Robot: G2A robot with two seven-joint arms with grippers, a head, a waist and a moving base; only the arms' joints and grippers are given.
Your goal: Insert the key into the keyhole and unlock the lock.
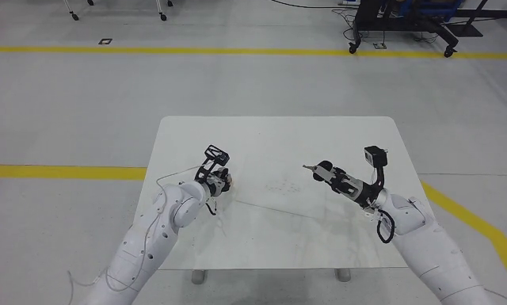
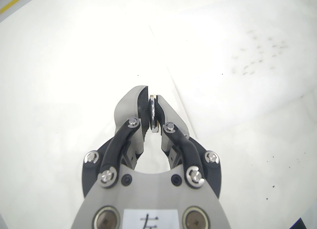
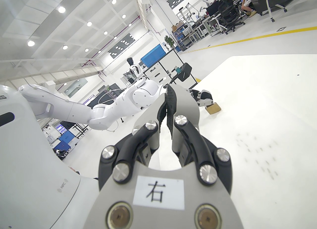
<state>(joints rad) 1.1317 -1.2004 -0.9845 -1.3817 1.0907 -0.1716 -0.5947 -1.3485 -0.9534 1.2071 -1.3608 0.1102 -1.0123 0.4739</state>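
A brass padlock hangs just above the white table, held by its silver shackle. My left gripper is shut on that shackle, over the table's left half. On the right side, my right gripper is held off the table and points left toward the padlock, about a hand's width or more away. Its fingers are pressed together. A thin silver key tip sticks out past them; the rest of the key is hidden between the pads.
Faint dark scuff marks dot the table between the two grippers. A thin seam line runs across the tabletop. Yellow floor tape passes beside the table, and wheeled racks stand far behind it.
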